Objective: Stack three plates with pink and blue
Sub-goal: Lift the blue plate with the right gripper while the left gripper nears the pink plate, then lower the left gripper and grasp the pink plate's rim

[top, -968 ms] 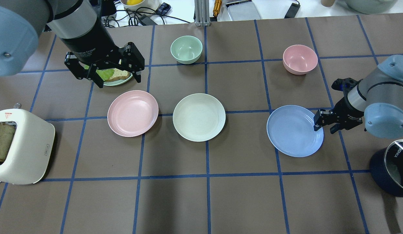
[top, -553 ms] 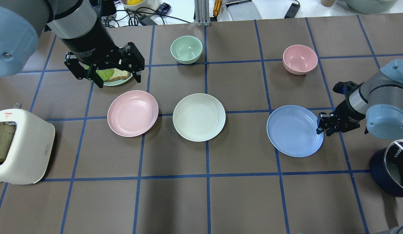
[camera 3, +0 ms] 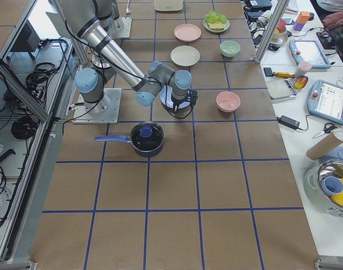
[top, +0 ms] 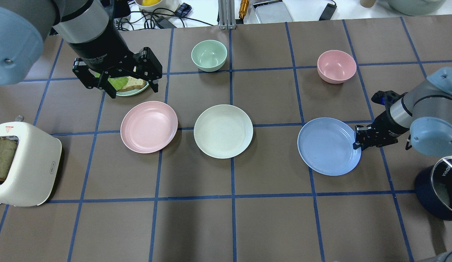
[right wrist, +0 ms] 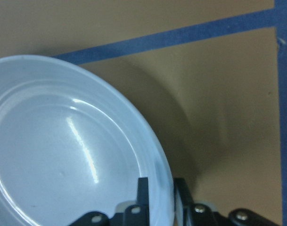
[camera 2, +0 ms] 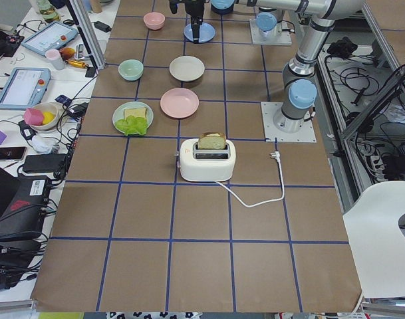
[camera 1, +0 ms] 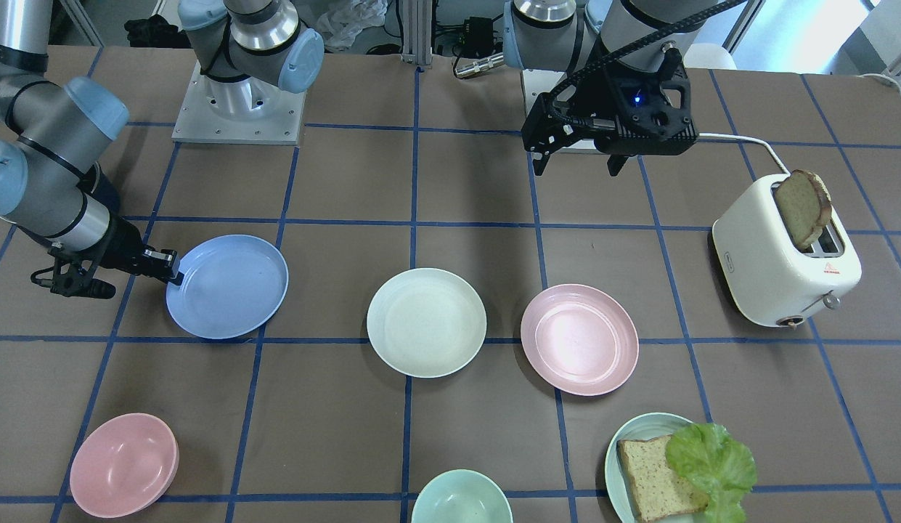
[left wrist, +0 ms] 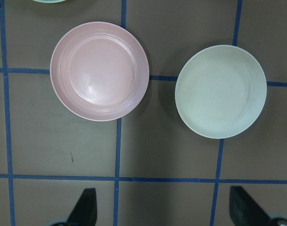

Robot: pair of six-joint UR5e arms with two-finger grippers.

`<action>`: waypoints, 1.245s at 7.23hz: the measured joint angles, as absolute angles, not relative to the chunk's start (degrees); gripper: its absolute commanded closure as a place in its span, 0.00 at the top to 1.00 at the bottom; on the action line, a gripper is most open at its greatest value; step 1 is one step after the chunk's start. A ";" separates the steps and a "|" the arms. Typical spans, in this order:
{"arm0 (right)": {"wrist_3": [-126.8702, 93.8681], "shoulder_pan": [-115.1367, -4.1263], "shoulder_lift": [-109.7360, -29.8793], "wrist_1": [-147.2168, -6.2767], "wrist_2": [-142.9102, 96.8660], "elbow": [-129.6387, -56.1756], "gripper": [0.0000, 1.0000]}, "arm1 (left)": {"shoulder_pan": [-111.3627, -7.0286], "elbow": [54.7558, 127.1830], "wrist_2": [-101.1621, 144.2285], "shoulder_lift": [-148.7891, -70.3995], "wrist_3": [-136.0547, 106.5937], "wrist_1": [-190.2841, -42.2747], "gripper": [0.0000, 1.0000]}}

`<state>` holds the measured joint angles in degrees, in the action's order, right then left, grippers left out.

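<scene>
Brown paper table [camera 1: 334, 181], marked with a blue tape grid.

**Front-facing view.** Three plates in one row, none stacked and none touching.
- blue plate [camera 1: 229, 285]: at the robot's right end.
- cream plate [camera 1: 426, 322]: in the middle.
- pink plate [camera 1: 579, 339]: near the cream one, on the robot's left.
- right gripper [camera 1: 173, 277]: low, at the blue plate's outer rim, on the side away from the other two plates.
- left gripper [camera 1: 576, 168]: raised, jaws spread wide, holding nothing.
- Sundries: toaster [camera 1: 784, 269] with a bread slice, pink bowl [camera 1: 123, 465], mint bowl [camera 1: 461, 500], mint plate [camera 1: 621, 439] with bread and lettuce.

**Overhead view.** From the right gripper the blue plate extends toward the robot's left. The cream plate lies further along the same line, well apart. The left gripper hangs over bare table, near the pink plate.

**Left side view.** The far arm is at the blue plate, too small to judge the grip.

**Right side view.** The near arm is bent low over the blue plate. A lidded saucepan [camera 3: 147, 138] sits near it.

**Left wrist view.** The pink and cream plates lie side by side below the spread fingertips.

**Right wrist view.** Two fingers [right wrist: 143, 193] straddle the blue rim, one inside and one outside, still closing on it. The shadow under that edge suggests it is tipped off the paper.

**Judgement.** The blue plate is about to be gripped, and the carry toward the robot's left falls to the right arm.
</scene>
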<state>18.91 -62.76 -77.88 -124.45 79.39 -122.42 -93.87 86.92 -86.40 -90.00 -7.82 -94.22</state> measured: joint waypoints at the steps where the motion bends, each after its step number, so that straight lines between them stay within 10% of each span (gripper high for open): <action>1: 18.84 -62.76 -78.01 -124.42 79.46 -122.34 0.00 | -93.82 86.98 -86.40 -90.00 -7.65 -94.26 1.00; 7: 17.74 -65.85 -82.76 -120.85 78.79 -117.10 0.00 | -93.15 101.13 -87.29 -102.67 -6.54 -71.12 1.00; 9: 17.67 -66.27 -83.21 -120.14 79.16 -116.14 0.00 | -93.75 105.74 -89.72 -108.04 -6.60 -61.23 0.82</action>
<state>17.67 -66.27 -83.21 -120.14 79.16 -116.14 -93.75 105.74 -89.72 -108.04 -6.60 -61.23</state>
